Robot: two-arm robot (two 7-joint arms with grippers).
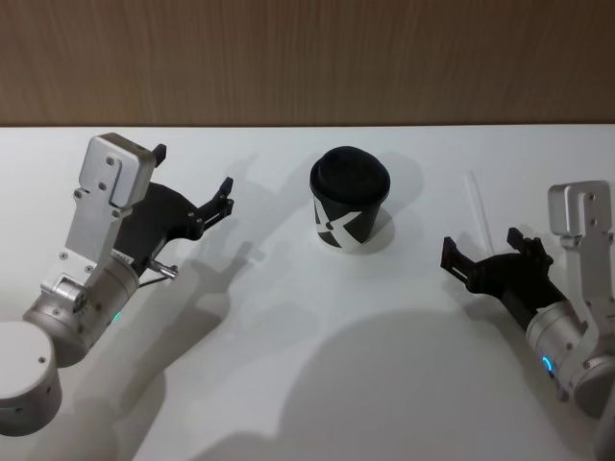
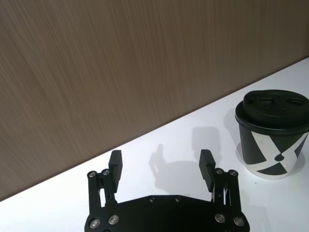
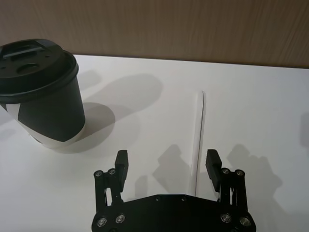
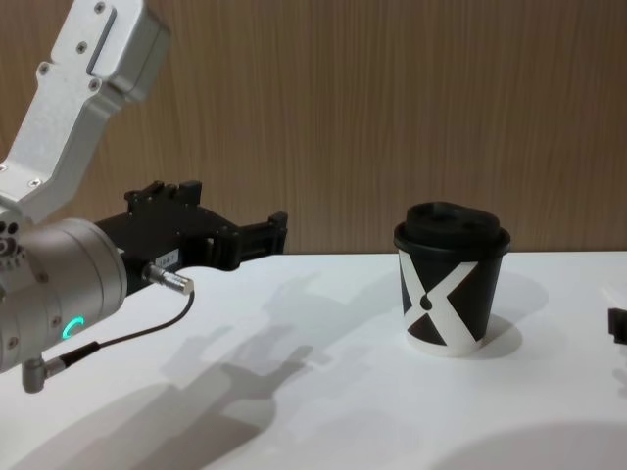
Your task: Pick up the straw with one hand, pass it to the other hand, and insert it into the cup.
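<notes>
The black cup (image 1: pixel 348 206) with a white X and a domed lid stands upright at the middle of the white table. The thin white straw (image 1: pixel 478 206) lies flat to the cup's right. My right gripper (image 1: pixel 480 242) hovers open at the straw's near end. In the right wrist view the straw (image 3: pixel 198 130) runs between the fingers of this gripper (image 3: pixel 166 159), close to one of them, with the cup (image 3: pixel 41 96) off to the side. My left gripper (image 1: pixel 192 171) is open and holds nothing, left of the cup and apart from it. The left wrist view shows that gripper (image 2: pixel 161 162) and the cup (image 2: pixel 273 140).
The white table (image 1: pixel 288 384) is bare around the cup. A wood-panelled wall (image 1: pixel 307 58) runs along its far edge. From the chest view the left gripper (image 4: pixel 235 211) hangs above the table, left of the cup (image 4: pixel 451 289), trailing a thin black cable (image 4: pixel 127 338).
</notes>
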